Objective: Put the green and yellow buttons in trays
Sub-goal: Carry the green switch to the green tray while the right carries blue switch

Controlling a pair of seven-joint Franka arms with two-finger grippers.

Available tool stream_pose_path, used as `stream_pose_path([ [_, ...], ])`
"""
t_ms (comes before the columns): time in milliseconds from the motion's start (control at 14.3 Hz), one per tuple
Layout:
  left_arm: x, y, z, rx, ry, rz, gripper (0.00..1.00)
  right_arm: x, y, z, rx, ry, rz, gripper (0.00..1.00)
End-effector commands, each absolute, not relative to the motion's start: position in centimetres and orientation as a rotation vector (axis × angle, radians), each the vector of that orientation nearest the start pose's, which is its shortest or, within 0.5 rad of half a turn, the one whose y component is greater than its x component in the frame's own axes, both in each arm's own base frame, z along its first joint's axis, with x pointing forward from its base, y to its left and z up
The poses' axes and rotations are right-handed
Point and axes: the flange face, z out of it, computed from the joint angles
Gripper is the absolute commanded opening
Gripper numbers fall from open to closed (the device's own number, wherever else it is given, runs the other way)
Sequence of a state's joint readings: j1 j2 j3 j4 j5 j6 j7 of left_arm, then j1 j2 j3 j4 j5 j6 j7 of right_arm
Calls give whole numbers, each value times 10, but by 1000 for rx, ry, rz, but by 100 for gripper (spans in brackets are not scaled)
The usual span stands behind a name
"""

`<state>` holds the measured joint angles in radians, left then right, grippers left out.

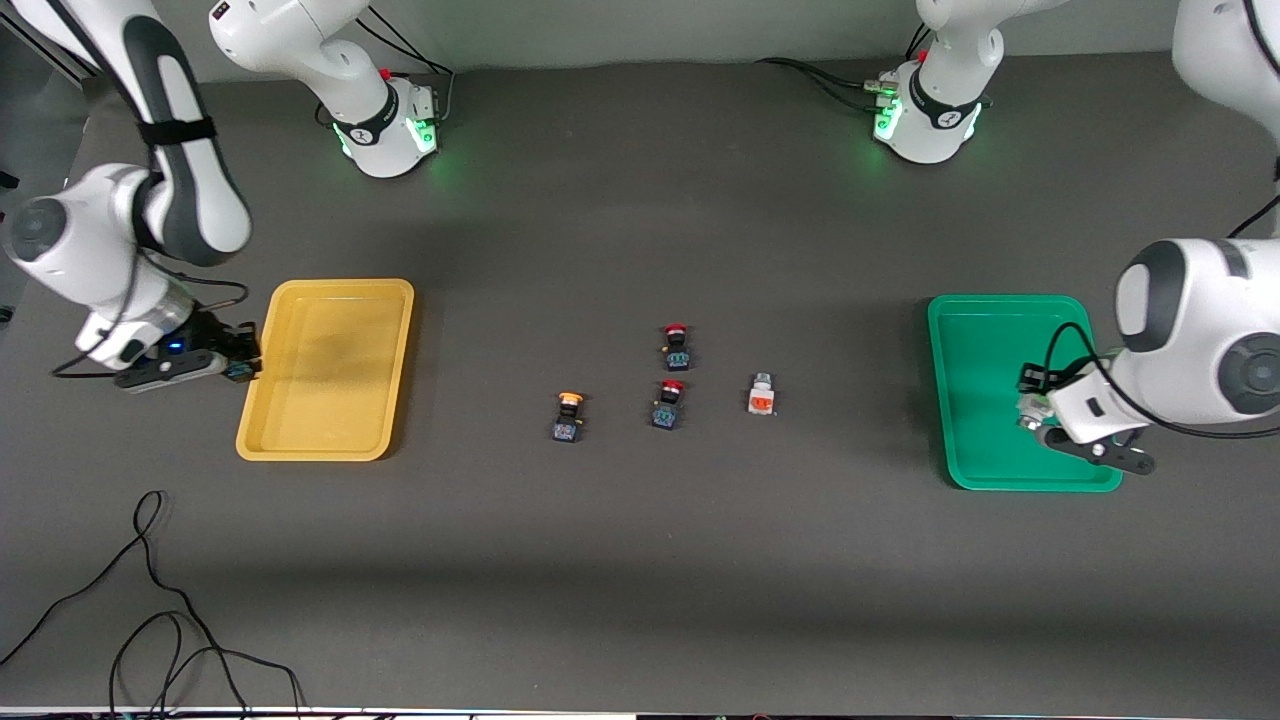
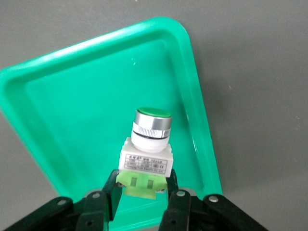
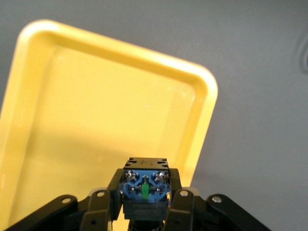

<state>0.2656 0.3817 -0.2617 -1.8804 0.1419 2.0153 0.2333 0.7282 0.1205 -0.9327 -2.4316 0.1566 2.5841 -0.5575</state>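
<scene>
- The right arm is reaching down from its base at the top of the front view toward that frame's middle left edge, wrist bent low.
- The right gripper (image 1: 238,370) (image 3: 144,204) is clamping its black fingers on a black-and-blue push-button switch (image 3: 146,188).
- The left arm is curling in at the frame's middle right edge.
- The left gripper (image 1: 1032,412) (image 2: 143,197) is pinching the pale green base of a white-bodied, green-capped push-button switch (image 2: 147,149).

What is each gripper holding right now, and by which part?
Left gripper: green-capped white button, held by its green base block, over the green tray. Right gripper: black-blue button, by its body sides, over the yellow tray.
</scene>
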Motion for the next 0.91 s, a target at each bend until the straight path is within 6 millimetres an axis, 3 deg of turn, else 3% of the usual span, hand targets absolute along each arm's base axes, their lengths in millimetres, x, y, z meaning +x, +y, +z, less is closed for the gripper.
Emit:
stream_pose_path([
  [0,571,14,248,-3117,287,330,0,487,-106,257,-3165,-337,-108,34],
  [70,568,9,238,-3118,184,354,0,486,-104,244,-3149,-348,-97,34],
  [280,565,10,226,-3116,158,366,0,482,-104,214,-3101,-348,-131,34],
  [421,565,10,216,-3122,156,368,0,483,-99,207,-3075,-366,-159,34],
  [491,564,10,211,-3124,130,379,0,484,-99,207,-3073,-368,-165,40],
  [631,566,11,205,-3132,126,360,0,494,-97,214,-3067,-345,-189,96],
  [841,566,10,200,-3130,37,369,0,505,-92,225,-3020,-348,-194,100],
])
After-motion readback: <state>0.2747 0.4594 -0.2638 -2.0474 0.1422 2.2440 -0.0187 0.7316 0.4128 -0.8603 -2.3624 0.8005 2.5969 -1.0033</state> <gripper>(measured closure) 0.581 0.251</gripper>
